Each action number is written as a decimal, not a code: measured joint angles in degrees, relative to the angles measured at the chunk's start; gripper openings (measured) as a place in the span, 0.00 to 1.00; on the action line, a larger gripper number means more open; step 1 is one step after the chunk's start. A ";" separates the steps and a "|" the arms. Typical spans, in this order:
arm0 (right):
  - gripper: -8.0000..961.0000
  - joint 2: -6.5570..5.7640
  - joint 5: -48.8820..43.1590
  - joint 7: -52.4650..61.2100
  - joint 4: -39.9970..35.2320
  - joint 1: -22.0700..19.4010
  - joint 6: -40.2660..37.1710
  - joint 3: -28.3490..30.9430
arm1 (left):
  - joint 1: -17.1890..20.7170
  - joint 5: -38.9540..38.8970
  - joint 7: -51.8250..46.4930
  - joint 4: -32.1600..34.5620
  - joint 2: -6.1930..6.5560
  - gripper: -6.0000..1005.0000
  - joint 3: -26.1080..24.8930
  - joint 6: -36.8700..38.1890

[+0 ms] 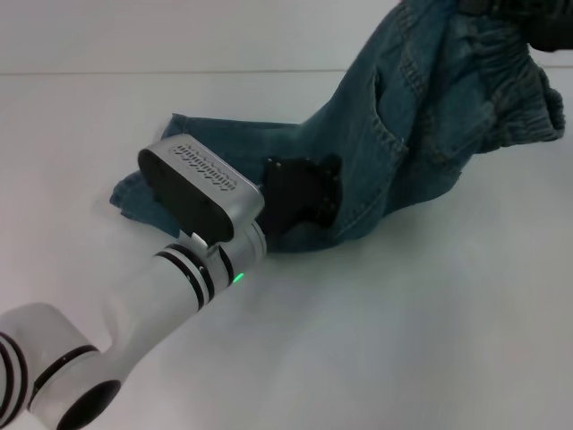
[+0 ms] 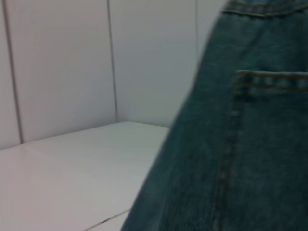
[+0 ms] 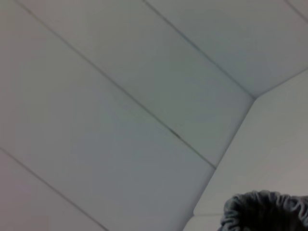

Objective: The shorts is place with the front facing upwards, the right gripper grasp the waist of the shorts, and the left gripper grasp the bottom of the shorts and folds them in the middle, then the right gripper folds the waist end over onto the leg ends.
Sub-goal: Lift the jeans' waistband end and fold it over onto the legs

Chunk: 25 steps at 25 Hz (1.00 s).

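Observation:
Blue denim shorts [image 1: 394,134] stretch from the table's middle up toward the far right. Their gathered elastic waist [image 1: 524,90] hangs lifted off the table, and my right gripper [image 1: 542,27] is shut on it at the frame's top right corner. The leg ends [image 1: 143,193] lie flat on the table to the left. My left gripper [image 1: 303,204] sits low at the shorts' near edge, its black fingers buried in the denim and closed on it. The right side of the left wrist view is filled by denim with a pocket seam [image 2: 240,144]. A bit of waistband [image 3: 264,211] shows in the right wrist view.
The white table [image 1: 403,340] spreads bare in front and to the right of the shorts. My left arm [image 1: 179,287] reaches in from the near left corner. Pale wall panels [image 2: 57,67] stand behind the table's far edge.

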 joint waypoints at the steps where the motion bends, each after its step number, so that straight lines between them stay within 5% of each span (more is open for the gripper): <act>1: 0.13 -0.23 -0.57 0.16 0.04 0.95 0.68 -0.68 | 0.06 1.30 0.02 -0.29 0.01 0.01 -0.57 0.01; 15: 0.13 0.56 -7.31 0.33 5.34 14.43 9.96 -10.53 | 1.07 14.53 1.16 -5.49 0.00 0.01 -9.96 0.30; 25: 0.13 2.47 -7.91 -0.28 6.94 14.67 12.26 -15.45 | 7.40 14.64 2.18 -3.88 0.02 0.01 -15.85 0.42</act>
